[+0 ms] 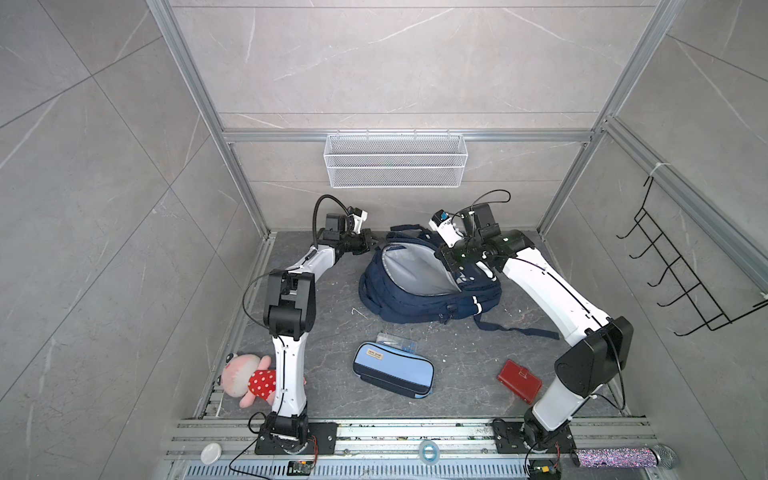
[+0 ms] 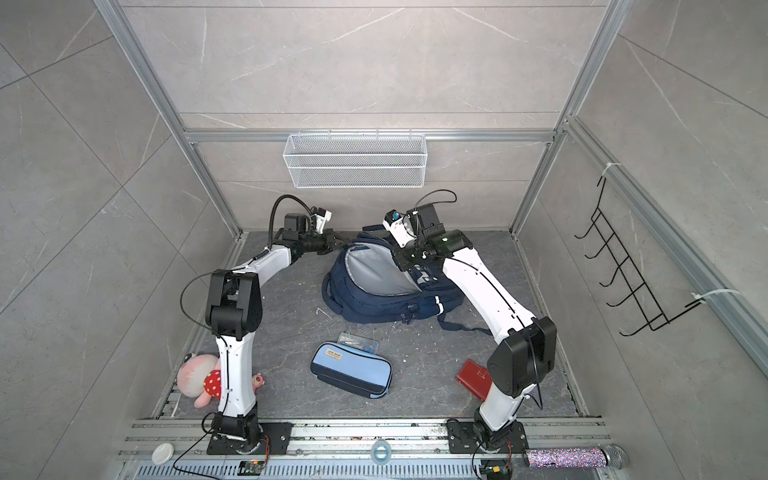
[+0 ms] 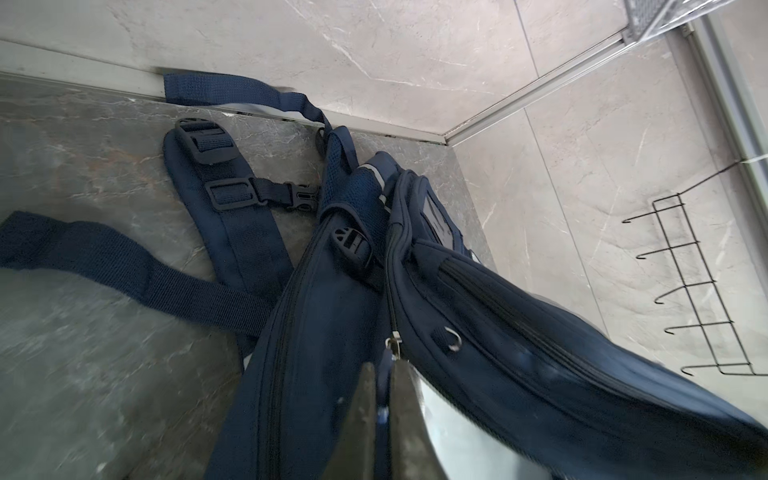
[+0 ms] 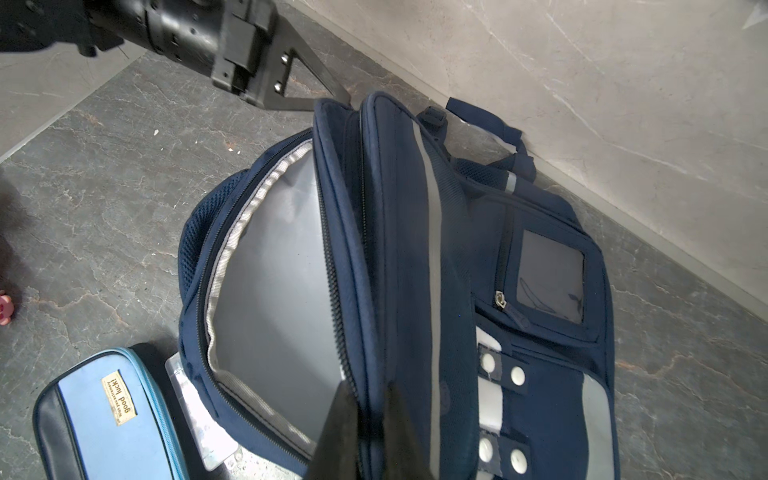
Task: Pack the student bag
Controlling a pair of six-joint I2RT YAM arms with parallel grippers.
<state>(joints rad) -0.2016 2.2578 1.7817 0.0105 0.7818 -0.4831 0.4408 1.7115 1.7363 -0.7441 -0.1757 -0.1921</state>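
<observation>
Left gripper (image 3: 383, 370) pinched shut on zip pull (image 3: 386, 360); right gripper (image 4: 368, 399) clamped on student bag (image 1: 415, 299) rim. Best course seemed: spread apart, mouth taut, before loading pencil case (image 1: 392, 370).

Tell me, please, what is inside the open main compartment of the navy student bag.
Only smooth grey lining shows inside the student bag; no packed item is visible. The front flap, pinched by the right gripper, hides the rest of the compartment.

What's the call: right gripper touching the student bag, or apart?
Touching. The right wrist view shows the right gripper pinching the open flap edge of the student bag, fabric between its jaws.
</observation>
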